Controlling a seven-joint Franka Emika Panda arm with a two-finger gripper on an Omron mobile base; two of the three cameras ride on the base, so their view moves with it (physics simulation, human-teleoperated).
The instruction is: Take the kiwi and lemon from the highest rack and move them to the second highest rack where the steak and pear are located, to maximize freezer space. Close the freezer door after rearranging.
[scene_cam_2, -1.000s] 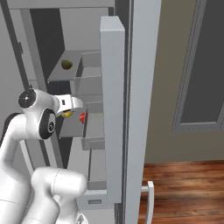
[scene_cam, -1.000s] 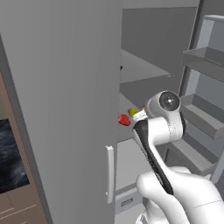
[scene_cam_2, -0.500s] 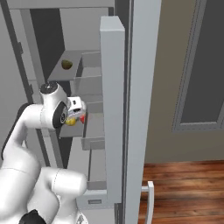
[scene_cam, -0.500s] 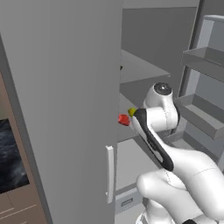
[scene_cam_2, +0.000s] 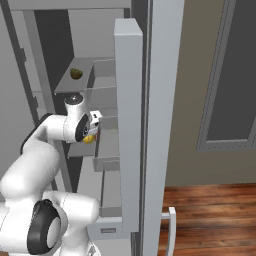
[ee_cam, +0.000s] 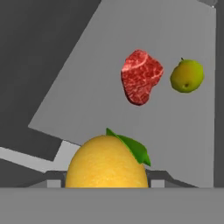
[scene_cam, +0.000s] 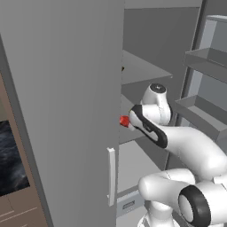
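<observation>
In the left base view, the white arm reaches past the open freezer door (scene_cam: 62, 102) into the cabinet, its wrist level with the second highest rack (scene_cam: 137, 133), where the red steak (scene_cam: 124, 120) peeks out just beside the door. From the right base view, the kiwi (scene_cam_2: 76, 73) sits alone toward the left end of the highest rack (scene_cam_2: 82, 82), while below it the gripper (scene_cam_2: 93, 134) carries the lemon (scene_cam_2: 89, 138), an orange-yellow spot tucked against the wrist at the level of the shelf beneath. The hand view looks along the jaws: they are closed on the lemon (ee_cam: 107, 164), which bulges large at the bottom with a green leaf on top, and beyond it the steak (ee_cam: 140, 82) and the pear (ee_cam: 187, 75) lie side by side, apart, on the second highest rack (ee_cam: 87, 87), the pear nearer the rack's right edge. The lemon looks light, firm and smooth-skinned, so it is likely to roll once released; a hold across its widest middle seems soundest, and setting it down on bare shelf short of the steak appears the safer choice.
</observation>
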